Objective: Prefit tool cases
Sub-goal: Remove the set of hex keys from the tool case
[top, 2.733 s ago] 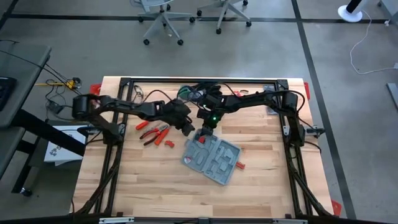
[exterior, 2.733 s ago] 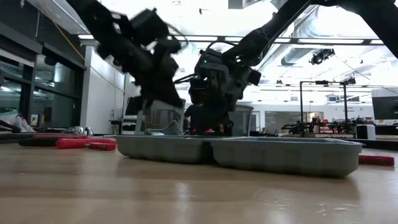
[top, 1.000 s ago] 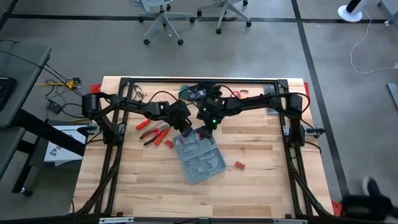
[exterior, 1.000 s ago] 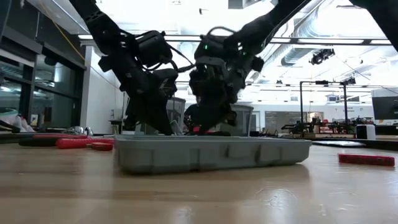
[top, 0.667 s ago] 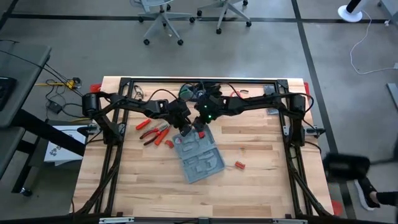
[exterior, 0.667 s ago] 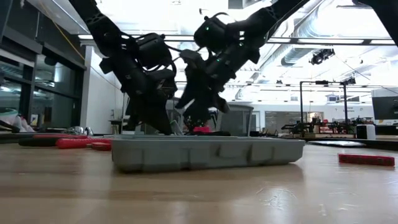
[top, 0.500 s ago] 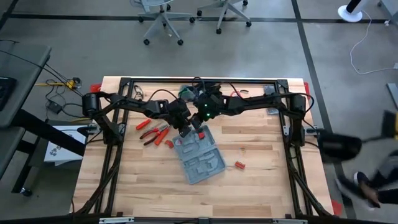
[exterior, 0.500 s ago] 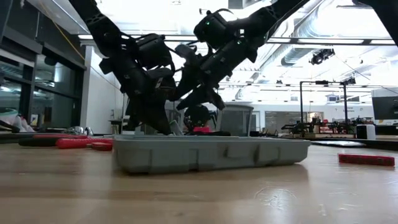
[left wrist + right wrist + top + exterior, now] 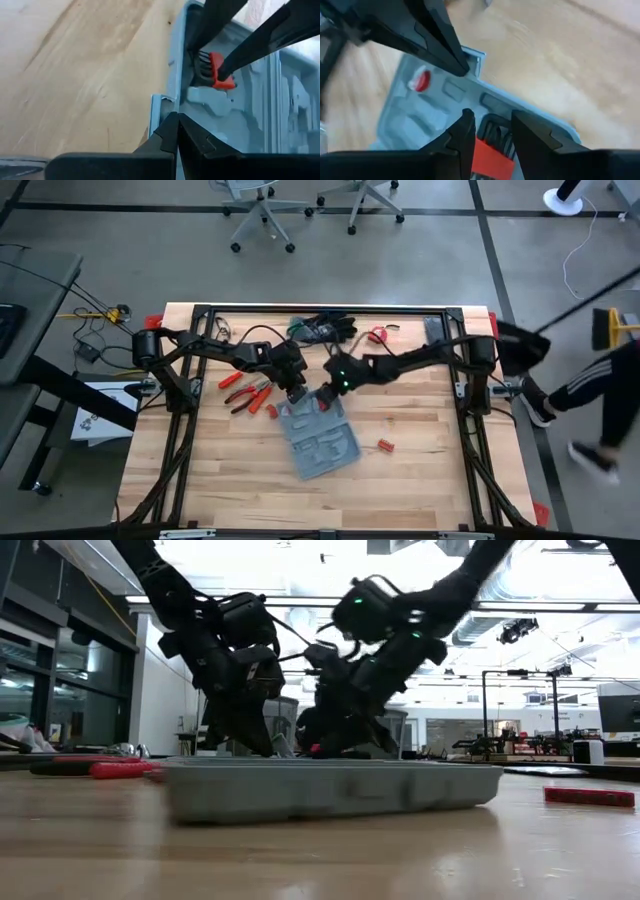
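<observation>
Loading of the tool case [image 9: 320, 438] looks to be the step in hand. Seen from above, one grey-blue case lies open near the table's [image 9: 430, 480] middle, with both arms meeting at its far end: the left gripper [image 9: 293, 394] at the far-left corner, the right gripper [image 9: 330, 395] just beside it over the end recesses. Loose red-handled tools [image 9: 250, 393] lie left of the case, perhaps three or four, too small to count surely; one red piece [image 9: 385, 446] sits apart on the right, and a person's legs [image 9: 590, 400] pass beyond the table edge. From table height, the case [image 9: 330, 788] rests flat, both grippers above its far rim, a red bit [image 9: 316, 750] between them. The left wrist camera shows the left fingers [image 9: 172, 135] pressed together, tips at the case's corner wall [image 9: 162, 107], holding nothing I can make out; beyond, the other arm's fingers stand part open around a red-and-black holder of bits [image 9: 212, 72]. The right wrist camera shows the right fingers [image 9: 462, 137] part open around that holder [image 9: 490, 150] in the case [image 9: 420, 120], where one red round piece [image 9: 421, 81] already sits. Next, I judge, the holder must be pressed squarely into its recess while the left steadies the case.
</observation>
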`<move>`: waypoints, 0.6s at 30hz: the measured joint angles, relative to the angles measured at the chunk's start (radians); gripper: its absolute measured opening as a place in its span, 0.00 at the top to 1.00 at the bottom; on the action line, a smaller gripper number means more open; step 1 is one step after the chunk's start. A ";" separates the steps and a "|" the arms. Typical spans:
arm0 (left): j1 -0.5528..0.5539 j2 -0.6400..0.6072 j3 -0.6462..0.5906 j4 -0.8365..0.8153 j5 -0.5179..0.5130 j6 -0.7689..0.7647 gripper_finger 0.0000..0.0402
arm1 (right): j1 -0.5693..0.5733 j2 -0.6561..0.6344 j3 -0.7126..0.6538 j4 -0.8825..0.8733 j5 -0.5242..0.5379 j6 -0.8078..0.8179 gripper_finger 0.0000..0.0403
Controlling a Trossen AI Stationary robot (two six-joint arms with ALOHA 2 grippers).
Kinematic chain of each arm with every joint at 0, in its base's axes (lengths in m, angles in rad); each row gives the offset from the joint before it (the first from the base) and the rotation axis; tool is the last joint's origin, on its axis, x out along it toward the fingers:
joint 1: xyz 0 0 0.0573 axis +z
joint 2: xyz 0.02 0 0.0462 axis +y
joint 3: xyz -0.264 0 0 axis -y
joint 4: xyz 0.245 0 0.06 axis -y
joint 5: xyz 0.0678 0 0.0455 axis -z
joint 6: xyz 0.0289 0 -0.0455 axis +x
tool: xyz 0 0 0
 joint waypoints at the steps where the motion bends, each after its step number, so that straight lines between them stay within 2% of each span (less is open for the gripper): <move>1: 0.000 0.000 0.000 0.000 0.001 0.006 1.00 | 0.011 -0.007 -0.031 0.051 0.018 0.038 0.70; 3: 0.000 0.000 0.000 0.002 0.003 0.008 1.00 | 0.033 -0.027 -0.084 0.123 0.046 0.087 0.70; 6: 0.000 0.000 0.000 0.006 -0.002 0.010 1.00 | 0.051 -0.064 -0.123 0.140 0.080 0.117 0.70; 18: 0.001 0.000 0.000 0.023 -0.002 0.011 1.00 | 0.098 -0.111 -0.130 0.114 0.111 0.230 0.71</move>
